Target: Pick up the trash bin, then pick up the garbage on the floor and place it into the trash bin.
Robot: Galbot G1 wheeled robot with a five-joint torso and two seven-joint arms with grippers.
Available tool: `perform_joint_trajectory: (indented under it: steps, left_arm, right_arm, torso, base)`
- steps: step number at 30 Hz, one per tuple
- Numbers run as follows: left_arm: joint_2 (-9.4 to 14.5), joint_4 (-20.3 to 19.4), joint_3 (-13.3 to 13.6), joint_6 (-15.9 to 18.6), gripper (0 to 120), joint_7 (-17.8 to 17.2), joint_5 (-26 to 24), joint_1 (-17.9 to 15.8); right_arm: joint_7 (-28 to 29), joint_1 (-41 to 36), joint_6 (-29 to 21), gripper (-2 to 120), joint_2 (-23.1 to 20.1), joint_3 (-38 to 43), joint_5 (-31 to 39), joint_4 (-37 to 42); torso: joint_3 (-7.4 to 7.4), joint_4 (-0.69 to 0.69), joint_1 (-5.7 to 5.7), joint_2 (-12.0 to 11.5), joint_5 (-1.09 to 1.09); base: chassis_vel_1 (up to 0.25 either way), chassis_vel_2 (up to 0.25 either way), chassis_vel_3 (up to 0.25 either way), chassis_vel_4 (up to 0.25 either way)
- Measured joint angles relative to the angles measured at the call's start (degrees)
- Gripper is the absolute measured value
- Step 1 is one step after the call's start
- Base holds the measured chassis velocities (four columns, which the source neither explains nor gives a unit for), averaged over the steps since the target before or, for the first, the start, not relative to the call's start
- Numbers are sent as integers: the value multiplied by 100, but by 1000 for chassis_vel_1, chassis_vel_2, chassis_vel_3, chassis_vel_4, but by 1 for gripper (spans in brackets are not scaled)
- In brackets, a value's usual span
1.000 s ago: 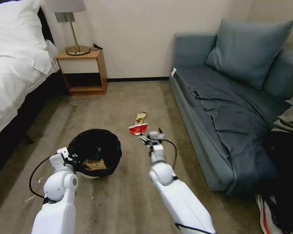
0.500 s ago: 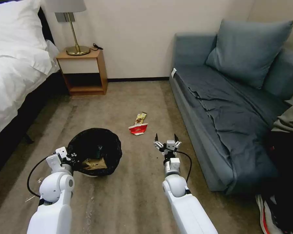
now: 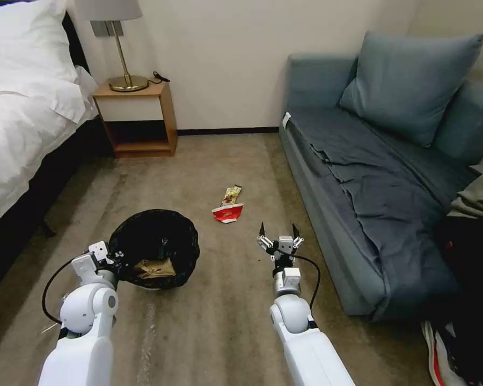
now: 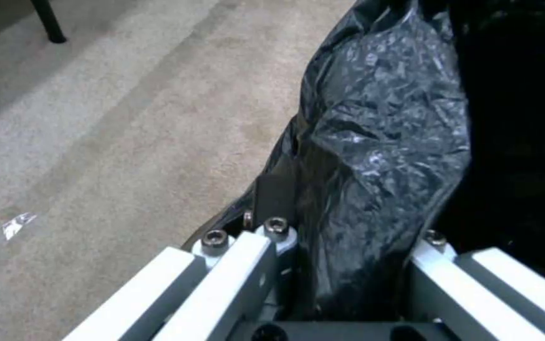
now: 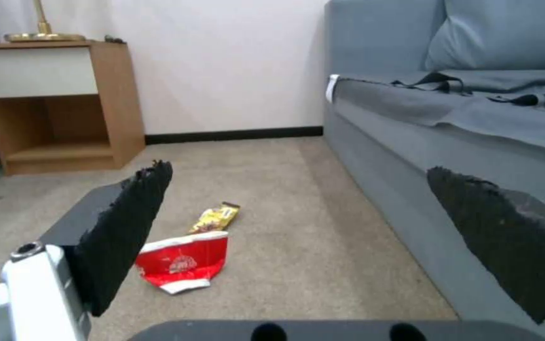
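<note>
Fingers of my right gripper spread wide, empty; left gripper pinches the trash bin rim. I should drop low, straddle the red-and-white wrapper, then close.

open carpet mid-frame, clear path from the right tool, jaws spread, up-left to the red-and-white wrapper and gold wrapper. sofa walls off the right side. trash bin blocks lower left, left tool clamped on its rim. nightstand and bed close the upper left.
</note>
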Motion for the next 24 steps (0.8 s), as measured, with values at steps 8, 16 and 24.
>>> perform_joint_trajectory:
  steps: [8,16,24]
  left_arm:
    - [101,-2,-86,18,2,1,-23,9]
    - [177,-109,-90,63,2,-19,-25,-2]
    - [119,-220,-93,88,2,-27,1,43]
  right_arm:
    - [-36,0,-21,100,60,-49,-58,-55]
    - [-72,-70,-16,100,12,-75,-88,-86]
    - [-69,-168,-2,100,-21,-21,-80,-5]
  torso:
    - [0,1,0,0,0]
    - [0,1,0,0,0]
    - [0,0,0,0,1]
  base:
    - [0,0,0,0]
    - [0,0,0,0]
    - [-6,6,3,-8]
